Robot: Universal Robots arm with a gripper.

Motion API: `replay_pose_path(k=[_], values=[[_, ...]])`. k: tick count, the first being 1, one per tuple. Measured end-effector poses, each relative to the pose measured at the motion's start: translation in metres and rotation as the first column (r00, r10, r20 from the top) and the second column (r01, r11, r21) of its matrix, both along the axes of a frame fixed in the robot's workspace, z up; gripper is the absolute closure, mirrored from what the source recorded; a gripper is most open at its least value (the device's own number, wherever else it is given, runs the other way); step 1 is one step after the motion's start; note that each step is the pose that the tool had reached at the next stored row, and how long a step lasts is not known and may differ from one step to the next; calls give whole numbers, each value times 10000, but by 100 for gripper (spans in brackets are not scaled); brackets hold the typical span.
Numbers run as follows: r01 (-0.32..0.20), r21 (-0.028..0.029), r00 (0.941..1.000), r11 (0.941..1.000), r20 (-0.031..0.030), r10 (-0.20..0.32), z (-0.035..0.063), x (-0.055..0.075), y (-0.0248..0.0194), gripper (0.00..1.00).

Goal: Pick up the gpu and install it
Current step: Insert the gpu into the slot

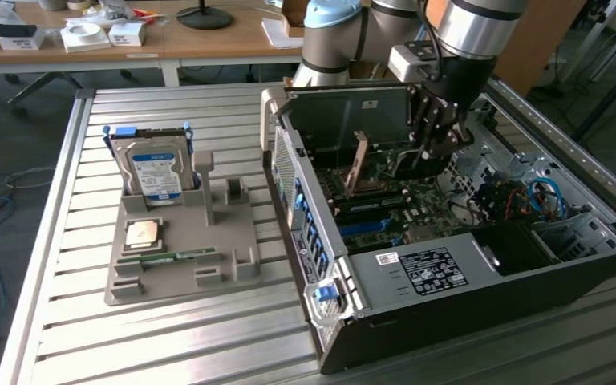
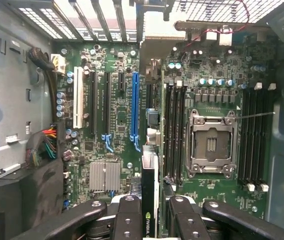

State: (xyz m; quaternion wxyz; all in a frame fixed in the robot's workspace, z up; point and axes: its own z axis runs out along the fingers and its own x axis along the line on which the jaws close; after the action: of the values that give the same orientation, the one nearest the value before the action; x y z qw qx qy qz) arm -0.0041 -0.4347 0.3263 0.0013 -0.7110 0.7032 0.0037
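Two fingers (image 2: 128, 217) of the claw (image 2: 151, 202) clench the gpu (image 2: 149, 170) edge-on — beyond the claw lies the blue slot (image 2: 134, 107), seemingly just beside the card's edge.

Entry from above clear: case (image 1: 522, 282) top stood open, walls closed round. Lane between blue slot (image 2: 134, 105) and memory slots (image 2: 174, 130) taken by gpu (image 2: 149, 170) in gripper (image 2: 152, 201). One wall crowded by cable bundle (image 2: 42, 147).
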Motion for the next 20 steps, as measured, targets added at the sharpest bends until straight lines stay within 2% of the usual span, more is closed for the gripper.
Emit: replay_pose_path(k=[7,15,20], values=[[1,4,10000,10000,5,-1,-6,-2,-1,74],[1,3,10000,10000,4,-1,-5,-2,-33,74],[1,3,10000,10000,4,-1,-5,-2,-34,74]])
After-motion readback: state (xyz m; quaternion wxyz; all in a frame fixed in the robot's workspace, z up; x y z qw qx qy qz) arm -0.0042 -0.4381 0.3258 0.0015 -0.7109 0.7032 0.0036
